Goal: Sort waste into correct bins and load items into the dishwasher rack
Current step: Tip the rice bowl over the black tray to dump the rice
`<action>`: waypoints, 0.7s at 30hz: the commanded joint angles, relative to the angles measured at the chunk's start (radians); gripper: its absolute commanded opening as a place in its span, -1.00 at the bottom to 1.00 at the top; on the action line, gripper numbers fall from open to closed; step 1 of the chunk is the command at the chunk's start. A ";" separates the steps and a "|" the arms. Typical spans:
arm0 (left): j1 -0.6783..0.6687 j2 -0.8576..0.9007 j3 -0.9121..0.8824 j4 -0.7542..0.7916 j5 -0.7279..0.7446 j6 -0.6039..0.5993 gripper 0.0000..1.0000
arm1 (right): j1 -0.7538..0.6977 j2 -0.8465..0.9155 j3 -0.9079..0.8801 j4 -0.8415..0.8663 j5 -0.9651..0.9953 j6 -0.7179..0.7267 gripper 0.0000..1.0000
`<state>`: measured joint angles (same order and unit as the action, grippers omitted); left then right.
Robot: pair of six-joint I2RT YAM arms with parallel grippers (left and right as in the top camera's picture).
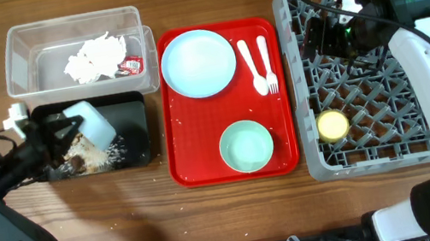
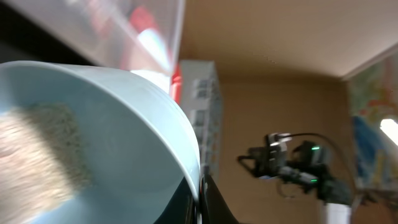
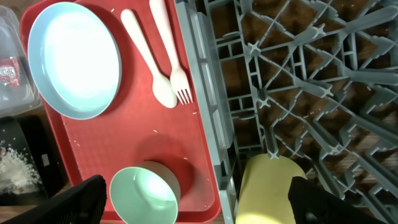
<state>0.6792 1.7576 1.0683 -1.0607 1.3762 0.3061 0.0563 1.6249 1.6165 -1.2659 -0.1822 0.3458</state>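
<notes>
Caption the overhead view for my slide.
Left pincer tips a bowl of crumbs into the black tray; plate, second bowl and utensils sit on the red tray, yellow cup in the rack.

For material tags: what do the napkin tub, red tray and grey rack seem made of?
Tub: clear glossy plastic, likely; contents show through its walls. Red tray: smooth plastic, apparently, with faint sheen. Grey rack: matte moulded plastic grid, it seems.
</notes>
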 commanded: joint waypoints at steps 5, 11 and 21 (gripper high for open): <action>0.015 -0.007 -0.003 0.021 0.201 -0.070 -0.92 | 0.002 -0.025 0.015 0.000 -0.002 -0.014 0.92; 0.015 -0.007 -0.003 0.024 0.201 -0.287 -0.92 | 0.002 -0.025 0.015 0.003 -0.002 -0.026 0.91; -0.055 -0.025 0.036 0.063 0.201 -0.269 -0.92 | 0.002 -0.025 0.015 0.004 -0.002 -0.032 0.91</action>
<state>0.6765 1.7576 1.0683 -1.0008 1.5440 0.0261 0.0563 1.6249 1.6165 -1.2633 -0.1822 0.3344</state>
